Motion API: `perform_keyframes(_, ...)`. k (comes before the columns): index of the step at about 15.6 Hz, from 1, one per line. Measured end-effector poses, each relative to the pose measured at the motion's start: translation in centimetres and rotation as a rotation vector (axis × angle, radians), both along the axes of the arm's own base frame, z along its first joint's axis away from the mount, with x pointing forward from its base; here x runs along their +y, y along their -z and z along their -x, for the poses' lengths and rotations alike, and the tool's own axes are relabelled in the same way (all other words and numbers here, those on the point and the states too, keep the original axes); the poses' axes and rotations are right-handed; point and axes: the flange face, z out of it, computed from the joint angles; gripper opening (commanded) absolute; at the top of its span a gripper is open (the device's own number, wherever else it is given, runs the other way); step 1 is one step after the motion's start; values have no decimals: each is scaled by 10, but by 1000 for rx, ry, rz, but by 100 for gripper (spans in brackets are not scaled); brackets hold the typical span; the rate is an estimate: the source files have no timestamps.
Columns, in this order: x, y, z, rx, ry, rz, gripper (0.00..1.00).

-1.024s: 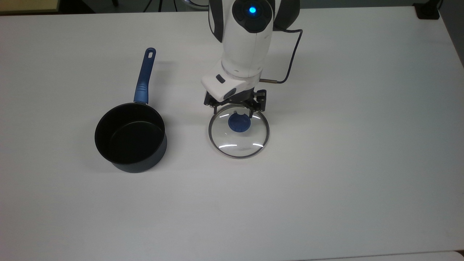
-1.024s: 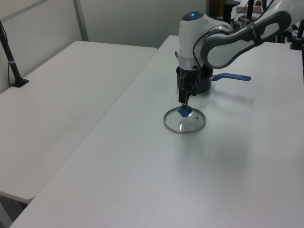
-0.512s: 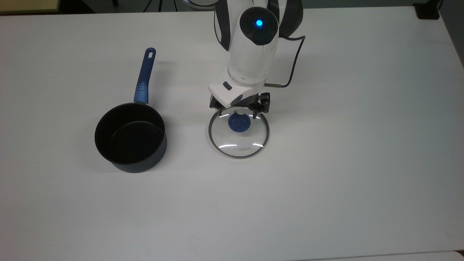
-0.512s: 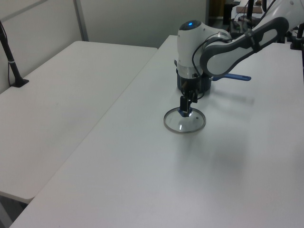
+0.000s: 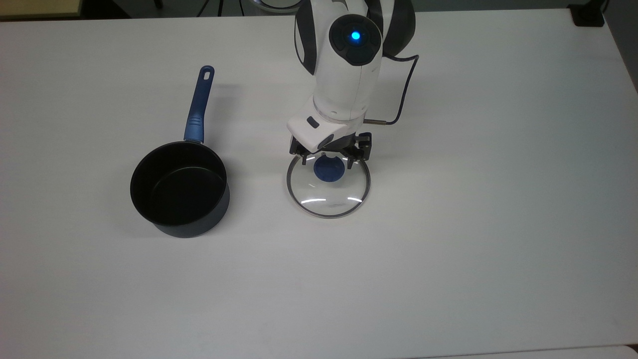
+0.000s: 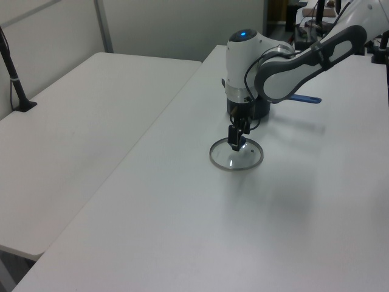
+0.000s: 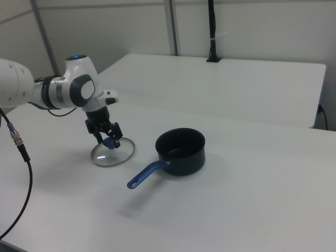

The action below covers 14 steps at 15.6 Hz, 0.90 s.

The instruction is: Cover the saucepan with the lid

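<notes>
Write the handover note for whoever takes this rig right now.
Gripper: open, low over the lid, fingers either side of the blue knob, not closed on it.
Lid: flat on the table, to the top view's right of the saucepan, apart from it.
Saucepan: upright, uncovered, handle pointing to the top view's top.
Done: gripper lined up on the knob.
Left: close on the knob, lift the lid, carry it over and set it on the saucepan.
</notes>
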Motion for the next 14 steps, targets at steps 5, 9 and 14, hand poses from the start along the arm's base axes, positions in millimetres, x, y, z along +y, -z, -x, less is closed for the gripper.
perform_keyframes(5, 0, -3, -3, -21, 0, -6, 78)
perform_keyframes(9, -2, -6, -8, -34, 4, -8, 70)
perform_keyframes(14, -2, -6, -10, -37, 5, -8, 61)
